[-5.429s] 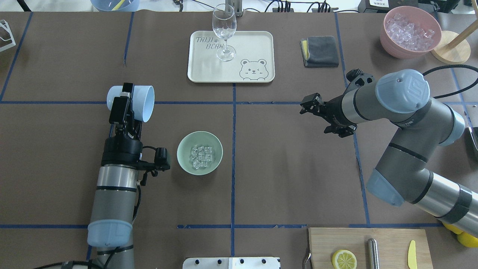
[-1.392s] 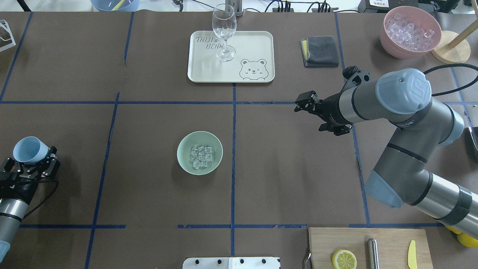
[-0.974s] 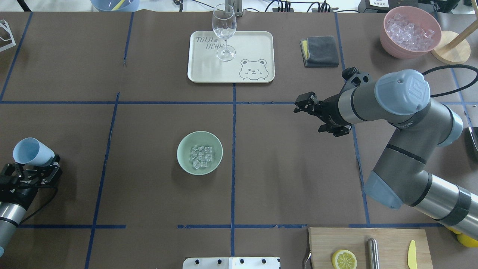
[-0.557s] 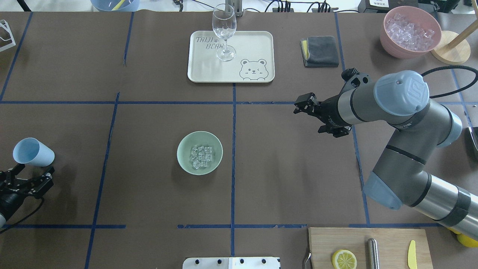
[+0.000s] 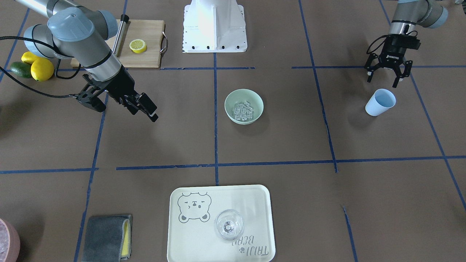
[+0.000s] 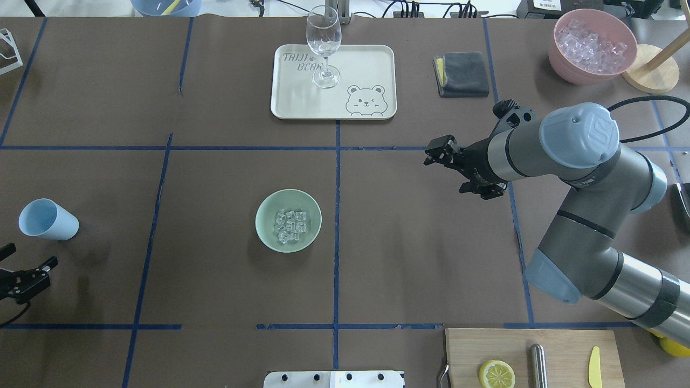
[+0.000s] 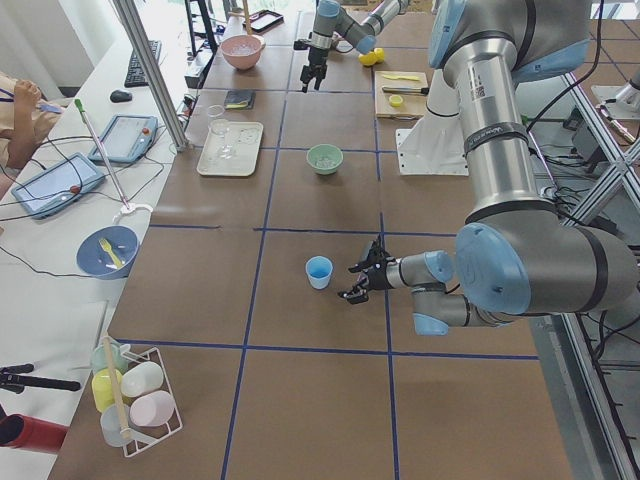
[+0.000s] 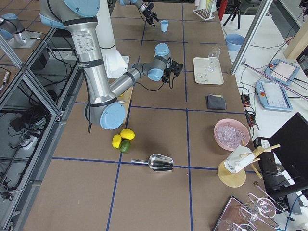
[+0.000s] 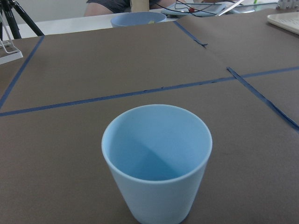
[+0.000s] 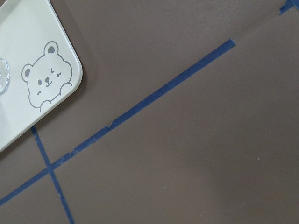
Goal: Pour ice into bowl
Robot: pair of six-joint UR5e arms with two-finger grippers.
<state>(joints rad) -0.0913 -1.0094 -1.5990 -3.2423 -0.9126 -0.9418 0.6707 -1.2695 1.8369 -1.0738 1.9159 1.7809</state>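
Ice (image 6: 291, 226) lies heaped in the mint-green bowl (image 6: 262, 213) mid-counter, so the pour looks done. Left gripper (image 5: 382, 83), fingers apart, hangs just beside the upright, empty blue cup (image 5: 380, 102), not touching it. Right gripper (image 5: 145, 114) hovers well off, fingers apart. Next, I judge: pull the left arm clear without knocking the cup.

Wine glass (image 6: 324, 48) upright on tray (image 6: 366, 64); grey cloth (image 6: 462, 74) beside tray.

The overhead view's left edge cuts off the left gripper (image 6: 31, 255), its arm unseen. The light blue cup (image 9: 156, 161) loses its base below the left wrist view. The front-facing view shows only a sliver of the round pink bowl (image 5: 6, 242). From the left end, the small clear ice cubes (image 7: 324, 157) are too small to tell apart.
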